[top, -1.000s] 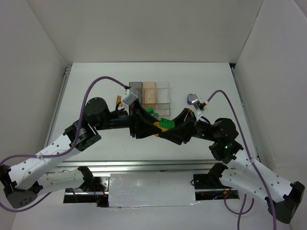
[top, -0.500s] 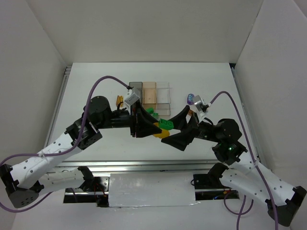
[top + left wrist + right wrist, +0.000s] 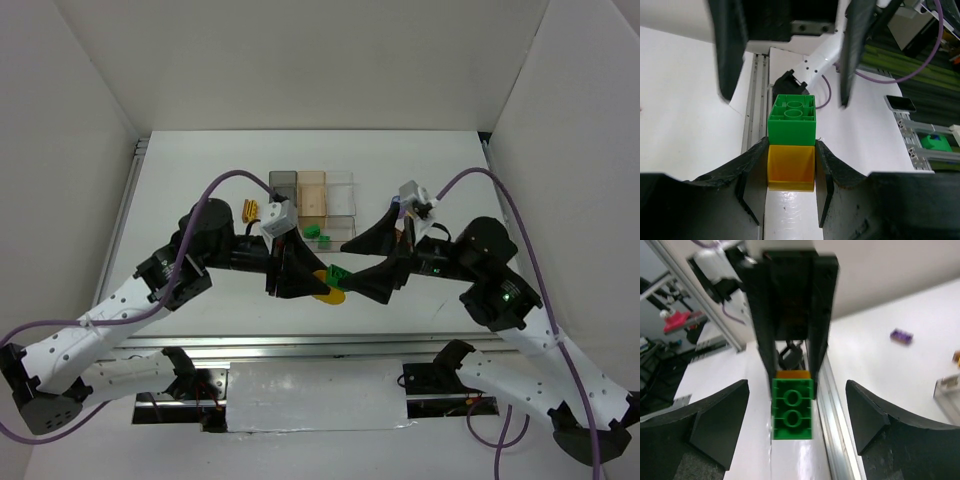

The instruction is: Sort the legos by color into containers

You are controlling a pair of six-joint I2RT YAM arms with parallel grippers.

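Observation:
A yellow lego (image 3: pixel 791 167) with a green lego (image 3: pixel 791 120) stuck on its end hangs above the table in front of the containers. My left gripper (image 3: pixel 320 282) is shut on the yellow one, a finger on each side. My right gripper (image 3: pixel 795 426) faces it, open, its fingers (image 3: pixel 715 425) wide apart on either side of the green lego (image 3: pixel 792 410) without touching it. The containers (image 3: pixel 312 194) are a clear divided tray at the back. Two more green legos (image 3: pixel 316 234) lie in the front compartment of the tray. A purple lego (image 3: pixel 901 336) lies on the table.
Small yellow-orange pieces (image 3: pixel 250 210) lie left of the tray. Both arms meet at the middle of the white table (image 3: pixel 200 180), their cables looping above. White walls close in the left, right and back; a metal rail (image 3: pixel 300 345) runs along the near edge.
My right gripper has opened, let go of the green lego and drawn back slightly. My left gripper has closed tighter on the yellow lego and keeps the joined pair.

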